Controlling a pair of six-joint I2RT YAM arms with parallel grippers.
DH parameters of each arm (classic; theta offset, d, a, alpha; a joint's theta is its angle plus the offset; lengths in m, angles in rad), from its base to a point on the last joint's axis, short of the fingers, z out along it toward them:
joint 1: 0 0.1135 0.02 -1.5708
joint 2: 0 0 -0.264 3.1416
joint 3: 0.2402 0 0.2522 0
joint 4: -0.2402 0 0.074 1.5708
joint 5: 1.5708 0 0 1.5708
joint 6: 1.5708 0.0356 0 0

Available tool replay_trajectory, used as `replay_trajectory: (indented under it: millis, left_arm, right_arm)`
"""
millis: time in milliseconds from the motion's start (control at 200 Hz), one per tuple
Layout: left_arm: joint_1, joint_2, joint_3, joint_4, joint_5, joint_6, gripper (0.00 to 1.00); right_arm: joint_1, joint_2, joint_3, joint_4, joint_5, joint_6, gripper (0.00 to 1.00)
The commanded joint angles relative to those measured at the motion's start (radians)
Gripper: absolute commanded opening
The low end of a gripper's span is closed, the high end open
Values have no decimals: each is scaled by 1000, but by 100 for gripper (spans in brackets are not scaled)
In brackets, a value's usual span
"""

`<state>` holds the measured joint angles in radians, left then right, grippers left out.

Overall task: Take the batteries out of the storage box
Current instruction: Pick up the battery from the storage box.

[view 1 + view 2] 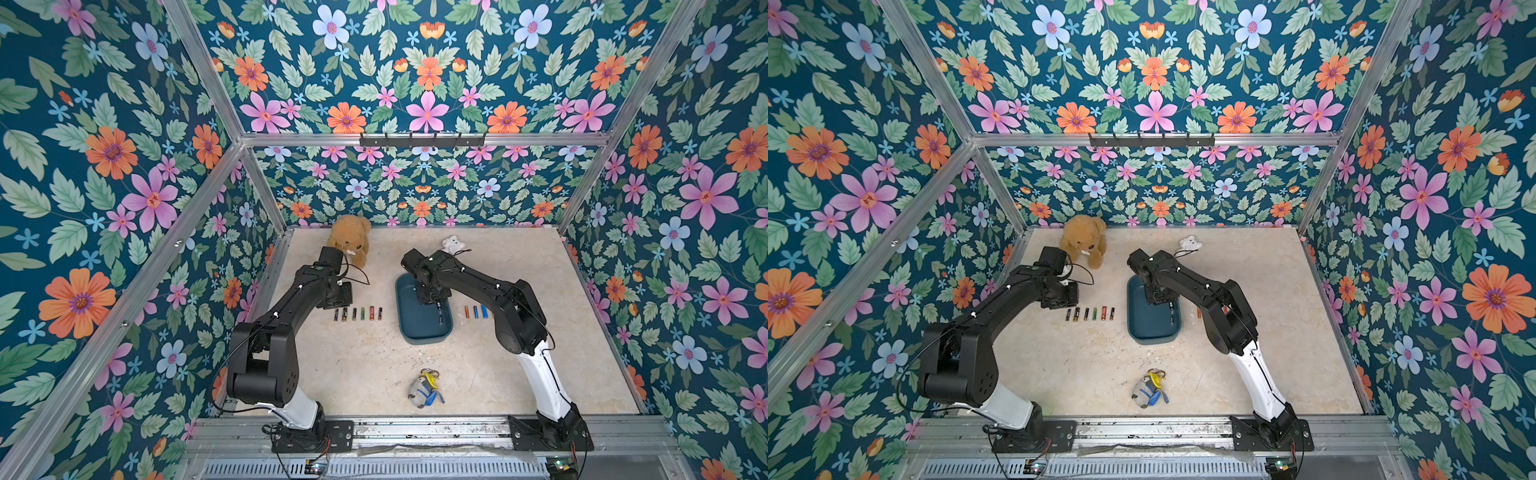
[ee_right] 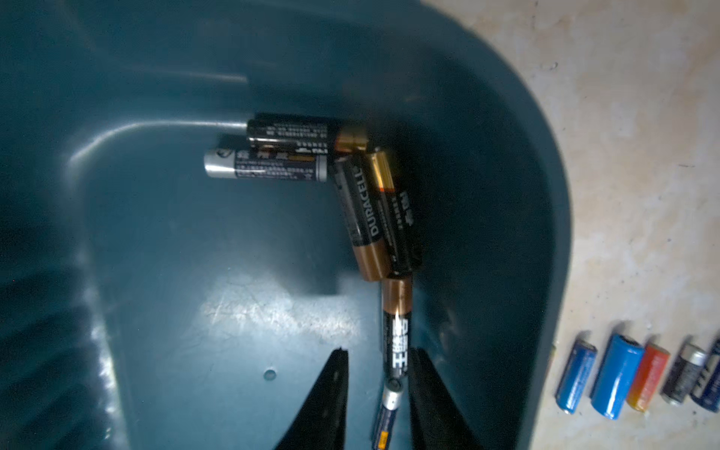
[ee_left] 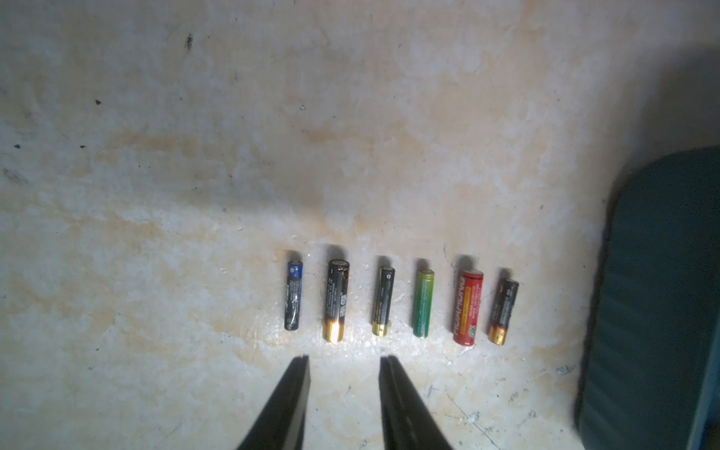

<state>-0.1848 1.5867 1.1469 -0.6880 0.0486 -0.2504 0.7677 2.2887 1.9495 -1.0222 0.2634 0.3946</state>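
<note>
Beige tabletop (image 1: pixel 519 374) holds teddy bear (image 1: pixel 351 239), white toy (image 1: pixel 453 244), keychain (image 1: pixel 424 390) around storage box (image 1: pixel 419 328).

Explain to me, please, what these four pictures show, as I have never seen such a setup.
You see two black robot arms standing at a table, each ending in a two-fingered gripper. Both top views look down on everything from one camera head; the other two pictures come from cameras on the arms' wrists. The job is emptying the teal storage box. Six batteries lie in a row near the left gripper, which is open and empty. A second row lies on the box's other side. Several more sit inside the box, where the right gripper is open, its fingers either side of one black battery, apparently not clamped. A brown teddy bear, a small white toy and a grey toy also lie on the table.
</note>
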Motion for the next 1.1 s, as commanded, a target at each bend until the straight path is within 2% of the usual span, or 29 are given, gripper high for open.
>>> replay_trajectory:
  millis: [0,310,545,1095]
  left_arm:
    - [-11,3,7,8,-12,-11,37]
    - [-31,9,9,2,-18,-20,37]
    - [-45,12,7,-1,-28,-26,37]
    - [-69,17,23,-12,-42,-30,37]
  right_arm:
    - [2,15,-5,-10,13,20,32]
    - [0,43,-8,-8,22,29,33]
    - [-2,40,-24,11,-16,19,32]
    - [-23,-10,-98,79,-82,-19,21]
